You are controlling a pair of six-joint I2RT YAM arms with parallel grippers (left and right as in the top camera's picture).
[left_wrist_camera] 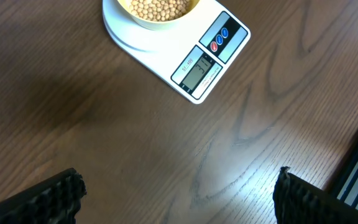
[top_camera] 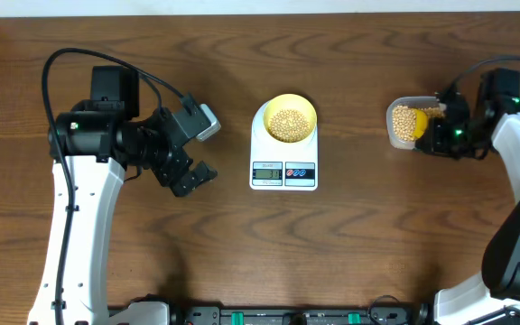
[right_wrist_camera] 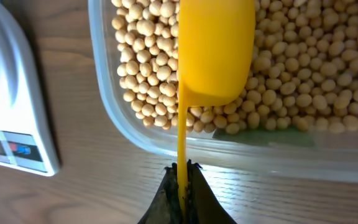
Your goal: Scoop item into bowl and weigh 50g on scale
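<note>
Beans (right_wrist_camera: 148, 62), small, round and tan, surround the smooth bright-yellow plastic scoop (right_wrist_camera: 216, 50) pinched by the right gripper (right_wrist_camera: 182, 177); left gripper (left_wrist_camera: 179, 196) spread.

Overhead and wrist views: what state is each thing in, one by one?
bowl: on scale, part-filled with beans.
scale: on, digits showing, illegible.
tub: open, holding beans.
scoop: in tub, handle gripped.
left gripper: open, empty.
right gripper: shut on scoop.
</note>
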